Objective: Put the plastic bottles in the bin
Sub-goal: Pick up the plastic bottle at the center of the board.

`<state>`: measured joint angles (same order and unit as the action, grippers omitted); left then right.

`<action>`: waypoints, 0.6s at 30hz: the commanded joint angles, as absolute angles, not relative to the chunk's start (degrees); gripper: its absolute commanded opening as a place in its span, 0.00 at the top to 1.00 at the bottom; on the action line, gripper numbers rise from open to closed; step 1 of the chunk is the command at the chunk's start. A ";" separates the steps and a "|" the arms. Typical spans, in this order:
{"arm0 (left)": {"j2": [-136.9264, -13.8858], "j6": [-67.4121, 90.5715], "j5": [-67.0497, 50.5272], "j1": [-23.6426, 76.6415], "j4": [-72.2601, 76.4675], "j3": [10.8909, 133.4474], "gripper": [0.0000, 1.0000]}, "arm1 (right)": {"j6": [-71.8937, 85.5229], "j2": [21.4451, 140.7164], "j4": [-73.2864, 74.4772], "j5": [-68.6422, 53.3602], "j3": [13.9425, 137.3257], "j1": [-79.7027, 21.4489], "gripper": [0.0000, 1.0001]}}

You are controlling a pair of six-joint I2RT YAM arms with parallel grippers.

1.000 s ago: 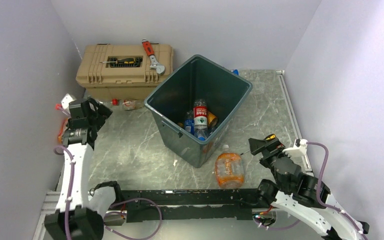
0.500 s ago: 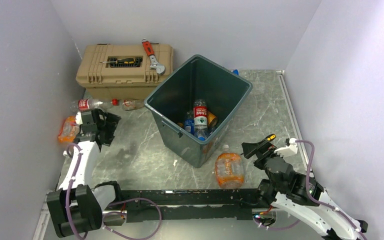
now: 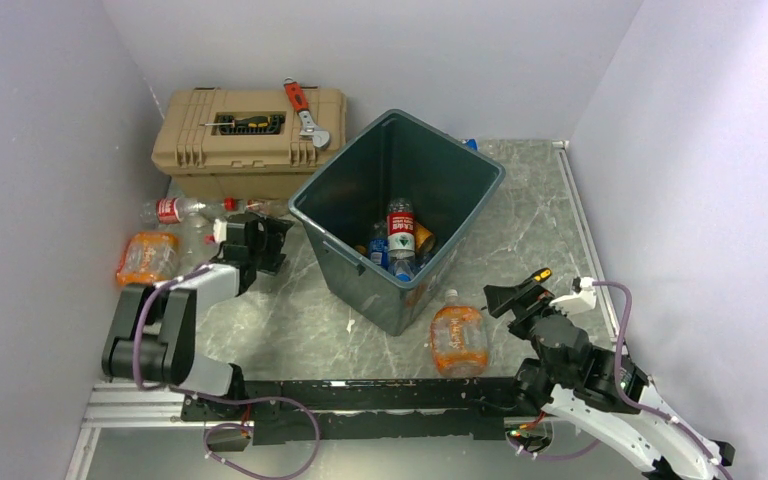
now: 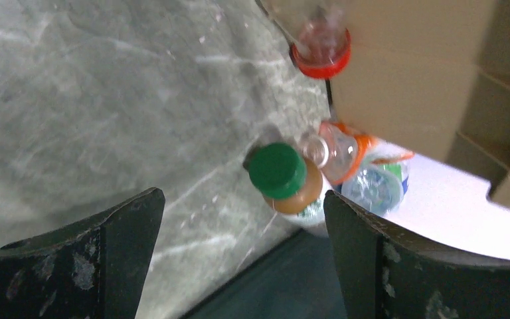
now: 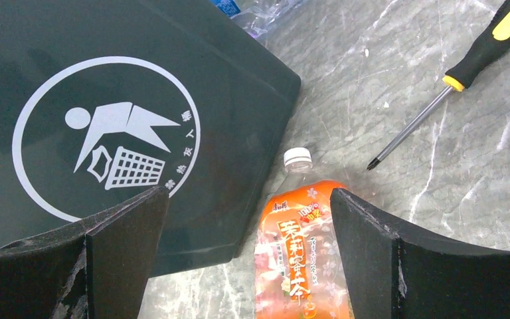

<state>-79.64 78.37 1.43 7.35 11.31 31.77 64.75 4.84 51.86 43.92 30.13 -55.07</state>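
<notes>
Right gripper (image 3: 513, 294) at 4 o'clock of the bin (image 3: 360, 285), well above the table, fingers spread wide with nothing between them. Its wrist view frames the orange-label bottle (image 5: 297, 246), lying on its side with the white cap toward the bin wall; the fingers are not touching it. This is likely not the next pick, though the jaws straddle its line. A yellow-handled screwdriver (image 5: 438, 86) lies loose at the bottle's 2 o'clock — not a target.

Left gripper (image 3: 263, 240) at 9 o'clock of the bin, likewise spread and empty. It looks onto a green-capped bottle (image 4: 279, 174), with a red-capped bottle (image 4: 320, 48) beyond against the tan toolbox (image 3: 250, 150). Further out at 9–10 o'clock, by the wall, are a second orange bottle (image 3: 147, 258) and a red-label bottle (image 3: 168, 210).

Binned bottles (image 3: 401, 235) are heaped at the bottom of the bin. Roughly half done, by my reckoning. A red wrench (image 3: 303, 108) sits on the toolbox lid at 11 o'clock.
</notes>
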 commanded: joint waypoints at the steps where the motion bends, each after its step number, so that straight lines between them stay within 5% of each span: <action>1: -86.79 84.46 4.69 7.64 20.99 35.06 0.05 | 65.39 3.50 51.40 44.56 30.97 -55.30 0.04; 18: -101.15 94.27 8.43 15.29 24.32 40.21 0.09 | 65.85 3.83 52.21 45.92 31.36 -55.36 0.04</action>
<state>-99.39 90.54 6.15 13.96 26.98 39.68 65.21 3.92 52.21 44.49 30.13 -55.07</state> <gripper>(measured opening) 0.929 0.966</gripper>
